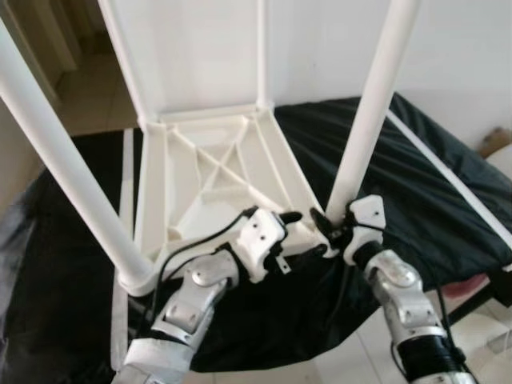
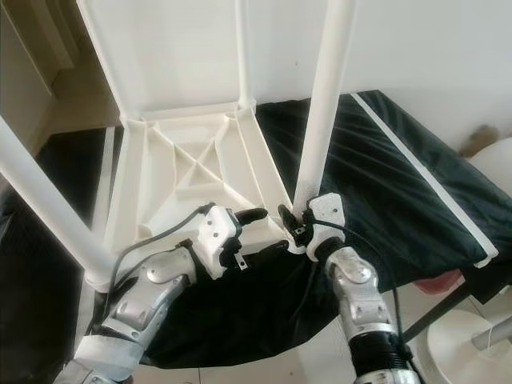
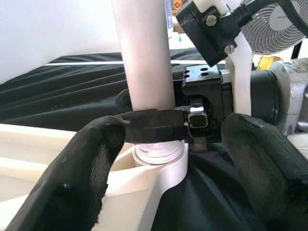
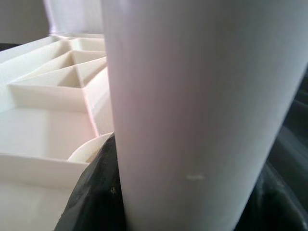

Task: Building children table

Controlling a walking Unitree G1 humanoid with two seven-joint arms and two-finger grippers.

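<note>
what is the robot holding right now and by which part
The right gripper is shut on the near-right table leg at its base, just above the corner socket of the upturned tabletop. The left gripper is open beside it, holding nothing.

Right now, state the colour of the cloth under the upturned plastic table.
Black cloth, clearest in left eye view.

Silver jointed arms w/ white wrist housings, black cables; left tool point(image 1: 298, 217) & right tool point(image 1: 324, 223) black-fingered.

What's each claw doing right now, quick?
Left claw: open, fingers short of the white table leg, not clamping.
Right claw: shut on the white table leg's base.
</note>
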